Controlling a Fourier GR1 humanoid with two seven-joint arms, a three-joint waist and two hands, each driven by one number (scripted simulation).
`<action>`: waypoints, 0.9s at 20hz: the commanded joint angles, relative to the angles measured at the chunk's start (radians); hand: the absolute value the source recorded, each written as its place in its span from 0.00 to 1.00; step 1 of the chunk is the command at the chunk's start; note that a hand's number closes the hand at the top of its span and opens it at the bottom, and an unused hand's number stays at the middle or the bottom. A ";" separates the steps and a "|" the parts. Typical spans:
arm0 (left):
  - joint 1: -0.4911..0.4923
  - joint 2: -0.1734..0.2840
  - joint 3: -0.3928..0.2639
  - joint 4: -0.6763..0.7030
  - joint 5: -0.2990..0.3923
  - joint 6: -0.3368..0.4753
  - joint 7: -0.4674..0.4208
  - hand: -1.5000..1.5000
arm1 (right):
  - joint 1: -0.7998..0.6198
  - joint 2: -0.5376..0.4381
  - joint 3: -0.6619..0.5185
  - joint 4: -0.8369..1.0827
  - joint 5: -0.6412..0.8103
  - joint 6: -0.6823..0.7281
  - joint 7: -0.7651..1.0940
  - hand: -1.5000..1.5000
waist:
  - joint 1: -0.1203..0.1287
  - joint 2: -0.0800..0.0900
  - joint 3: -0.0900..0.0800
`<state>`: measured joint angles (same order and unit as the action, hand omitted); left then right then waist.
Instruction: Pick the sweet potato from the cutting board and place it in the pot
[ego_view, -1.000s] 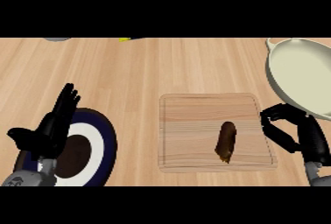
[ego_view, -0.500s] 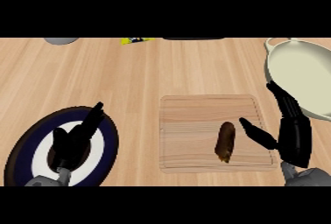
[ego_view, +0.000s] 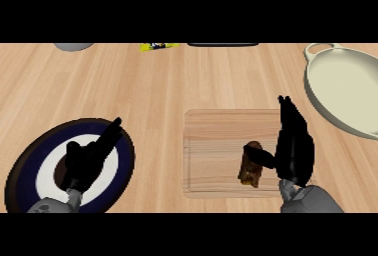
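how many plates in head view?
1. The dark blue and white plate sits on the counter at lower left, partly covered by the left hand. The cream vessel at right is the pot. Nothing else looks like a plate.

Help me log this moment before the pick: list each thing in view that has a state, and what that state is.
sweet potato: lying on the cutting board, not lifted.
cutting board: flat on the counter.
pot: uncovered, nothing visible inside.
plate: on the counter, partly under the left hand.
right hand: open, fingers straight, thumb by the sweet potato.
left hand: open, over the plate.
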<state>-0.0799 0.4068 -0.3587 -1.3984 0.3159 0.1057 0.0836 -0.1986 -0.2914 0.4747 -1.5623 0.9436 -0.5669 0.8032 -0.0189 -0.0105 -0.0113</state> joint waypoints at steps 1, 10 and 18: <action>-0.045 -0.025 0.001 0.038 -0.012 0.009 0.015 0.50 | -0.086 0.146 0.014 -0.029 0.161 0.161 0.310 0.00 | -0.002 0.003 0.004; -0.041 -0.052 -0.013 0.008 -0.019 0.005 0.032 0.50 | -0.094 0.289 -0.026 0.058 0.095 0.452 0.518 0.00 | 0.016 0.007 0.010; -0.029 -0.047 0.031 0.033 -0.031 -0.039 0.013 0.50 | 0.055 0.214 -0.075 -0.126 0.165 0.534 0.471 0.00 | 0.009 0.008 0.011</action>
<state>-0.0946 0.3728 -0.3400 -1.3743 0.2934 0.0713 0.0804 -0.1868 -0.0458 0.4164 -1.5912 1.0812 -0.1451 1.1511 -0.0063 -0.0031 -0.0002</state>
